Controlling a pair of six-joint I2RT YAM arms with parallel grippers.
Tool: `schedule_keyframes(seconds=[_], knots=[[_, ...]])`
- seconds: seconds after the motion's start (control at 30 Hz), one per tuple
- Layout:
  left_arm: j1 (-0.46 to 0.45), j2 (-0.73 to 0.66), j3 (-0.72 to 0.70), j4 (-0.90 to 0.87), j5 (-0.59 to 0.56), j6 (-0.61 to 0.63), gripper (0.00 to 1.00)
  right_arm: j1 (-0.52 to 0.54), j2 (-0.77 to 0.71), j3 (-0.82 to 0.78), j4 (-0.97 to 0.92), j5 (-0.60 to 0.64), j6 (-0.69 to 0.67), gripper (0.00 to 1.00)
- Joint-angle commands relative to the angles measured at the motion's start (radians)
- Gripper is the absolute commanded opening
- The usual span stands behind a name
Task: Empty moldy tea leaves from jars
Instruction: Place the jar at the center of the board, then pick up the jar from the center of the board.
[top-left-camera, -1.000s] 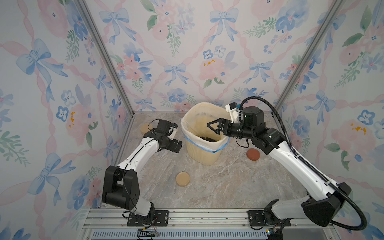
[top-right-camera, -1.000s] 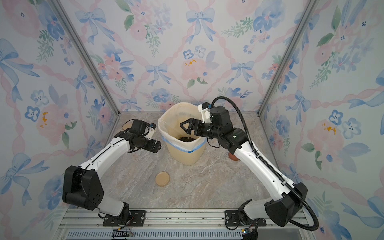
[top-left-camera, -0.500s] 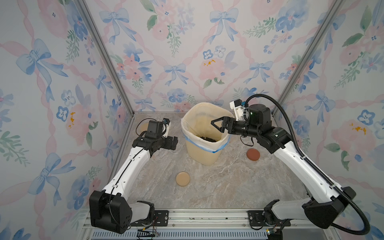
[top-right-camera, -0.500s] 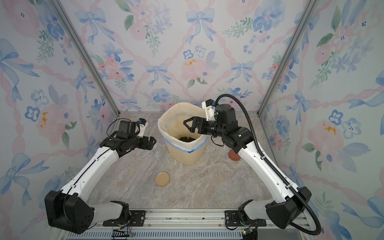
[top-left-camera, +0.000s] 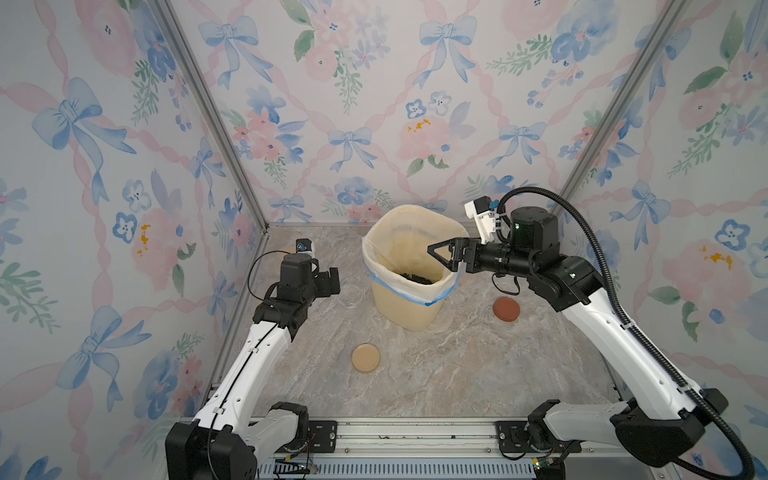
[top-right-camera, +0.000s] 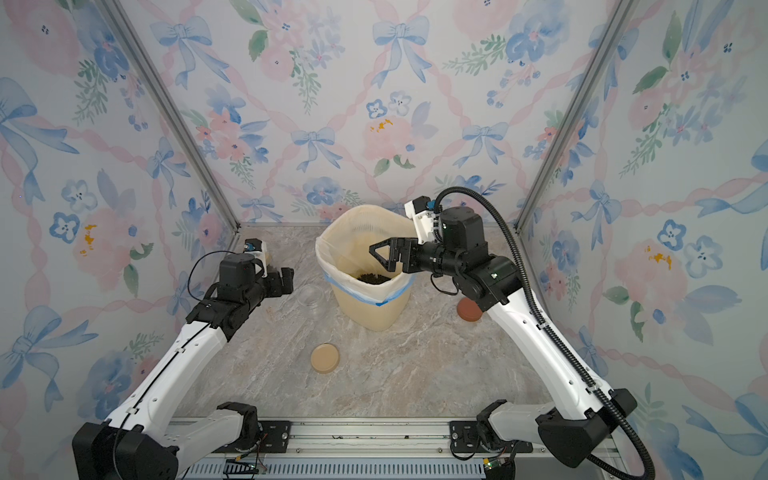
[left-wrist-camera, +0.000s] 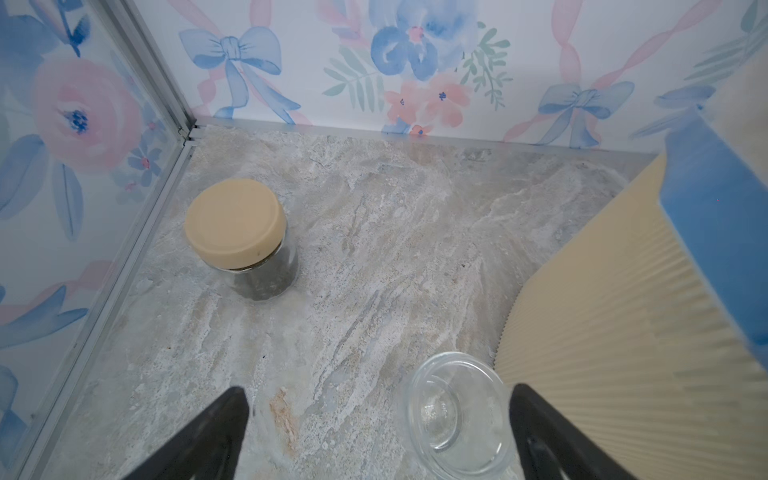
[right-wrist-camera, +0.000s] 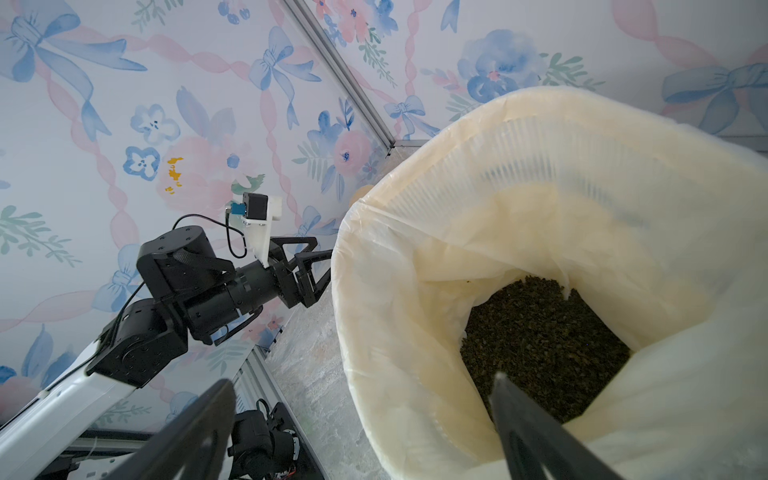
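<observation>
An empty clear jar stands lidless on the table by the bin. My left gripper is open just left of it, holding nothing; the left wrist view shows the jar near one fingertip. A second jar, tan-lidded with dark tea inside, stands by the back-left corner. My right gripper hangs open and empty over the bin's rim. The moldy tea leaves lie heaped in the bin's bottom.
The cream ribbed bin with a white, blue-edged liner stands at mid-table. A loose tan lid lies in front of it. A reddish-brown lid lies to its right, under my right arm. Walls close in on three sides.
My left arm has dropped its elbow and levelled out, with its open gripper still beside the empty jar. My right gripper has drawn back slightly to the right over the bin.
</observation>
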Motion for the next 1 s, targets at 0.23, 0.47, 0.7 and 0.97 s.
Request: schedule_keyframes(seconds=[0.23, 0.47, 0.7, 0.97], knots=[[0.133, 0.147, 0.054, 0.113, -0.072, -0.062, 0.98, 0.023, -0.059, -0.020, -0.067, 0.001, -0.060, 0.97], [0.219, 0.295, 0.170, 0.096, -0.001, -0.044, 0.98, 0.041, -0.102, -0.064, -0.089, 0.009, -0.096, 0.97], [0.232, 0.419, 0.247, 0.080, -0.041, -0.041, 0.98, 0.037, -0.149, -0.119, -0.087, 0.017, -0.109, 0.97], [0.269, 0.591, 0.389, 0.060, -0.031, -0.028, 0.98, 0.030, -0.171, -0.183, -0.005, -0.021, -0.091, 0.97]])
